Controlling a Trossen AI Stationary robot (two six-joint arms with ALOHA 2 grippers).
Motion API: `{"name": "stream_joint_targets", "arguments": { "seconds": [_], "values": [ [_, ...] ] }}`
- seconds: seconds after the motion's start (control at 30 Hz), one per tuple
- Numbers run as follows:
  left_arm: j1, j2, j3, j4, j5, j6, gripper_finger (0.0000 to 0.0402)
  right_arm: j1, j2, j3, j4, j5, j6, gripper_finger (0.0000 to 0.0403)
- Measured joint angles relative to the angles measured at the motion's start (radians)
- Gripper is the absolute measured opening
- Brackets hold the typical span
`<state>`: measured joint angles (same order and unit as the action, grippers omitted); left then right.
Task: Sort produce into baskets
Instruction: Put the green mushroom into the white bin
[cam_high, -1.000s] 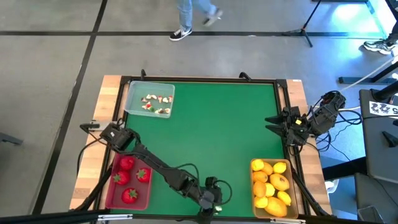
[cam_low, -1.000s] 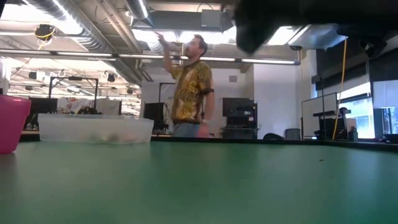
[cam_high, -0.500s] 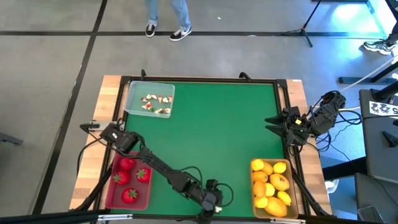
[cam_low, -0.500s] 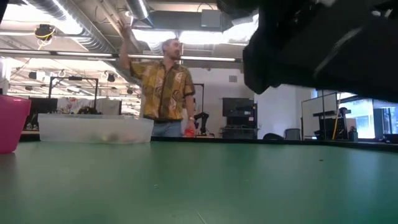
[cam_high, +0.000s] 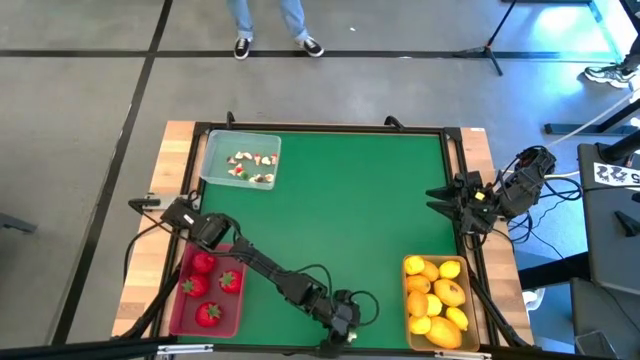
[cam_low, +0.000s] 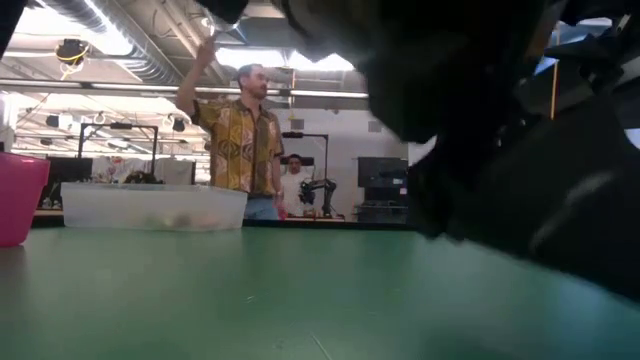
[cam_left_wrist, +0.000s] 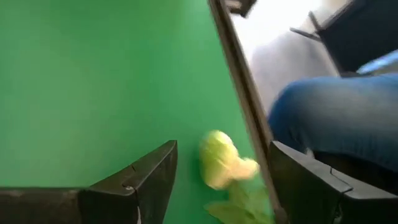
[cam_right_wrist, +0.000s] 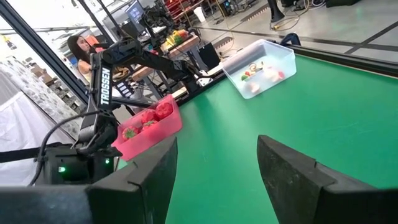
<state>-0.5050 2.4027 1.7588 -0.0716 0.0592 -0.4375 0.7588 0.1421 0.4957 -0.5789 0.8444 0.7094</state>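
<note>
the worktop (cam_high: 340, 200) is a flat green mat, felt-like and matte, framed by a dark rail and pale wooden edging. three shallow rectangular plastic baskets sit on it. the pinkish-red basket (cam_high: 180, 312) lies at the near left corner with glossy red strawberries (cam_high: 205, 264) inside, each with a green cap. the tan-yellow basket (cam_high: 408, 264) is at the near right corner, packed with smooth oval lemons (cam_high: 440, 298) in yellow and orange. the clear translucent basket (cam_high: 215, 148) stands at the far left corner, holding tiny white-and-red bits (cam_high: 250, 166).

the left gripper (cam_high: 345, 322) reaches low over the near edge of the mat, between the red and yellow baskets. in its wrist view its two dark, blunt, wedge-shaped jaws stand spread apart, and a pale yellow-green, lumpy piece (cam_left_wrist: 219, 159) lies on the mat between them, just beside the dark rail, blurred; the jaws do not touch it.

the right gripper (cam_high: 440, 199) waits at the right edge of the worktop, jaws spread with nothing between them.

beyond the mat a person (cam_low: 240, 140) in a patterned yellow shirt stands with one arm raised.
</note>
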Motion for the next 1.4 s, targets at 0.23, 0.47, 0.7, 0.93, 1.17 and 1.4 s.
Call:
{"name": "stream_joint_targets", "arguments": {
  "seconds": [0.23,0.47,0.7,0.93,1.17,1.4],
  "values": [
    [0.016,0.012,0.001,-0.014,0.058,-0.006,0.0218,0.0,0.0,0.0,0.0,-0.01,0.0,0.0221],
    [0.016,0.013,0.001,-0.021,0.051,-0.001,0.0177,0.0,0.0,0.0,0.0,-0.033,0.0,0.0221],
    [0.017,0.013,0.001,-0.029,0.04,-0.005,0.013,0.0,0.0,0.0,0.0,-0.034,0.0,0.0221],
    [0.043,-0.003,-0.002,-0.048,0.037,-0.009,0.0097,0.0,0.0,0.0,0.0,-0.034,0.0,0.0221],
    [0.08,-0.095,-0.002,-0.05,0.032,0.07,0.0077,0.0,0.0,0.0,-0.001,-0.034,0.0,0.0221],
    [0.13,-0.205,-0.002,-0.197,-0.022,0.19,0.0059,0.0,0.0,0.0,-0.009,-0.034,0.016,0.0221]
  ]
}}
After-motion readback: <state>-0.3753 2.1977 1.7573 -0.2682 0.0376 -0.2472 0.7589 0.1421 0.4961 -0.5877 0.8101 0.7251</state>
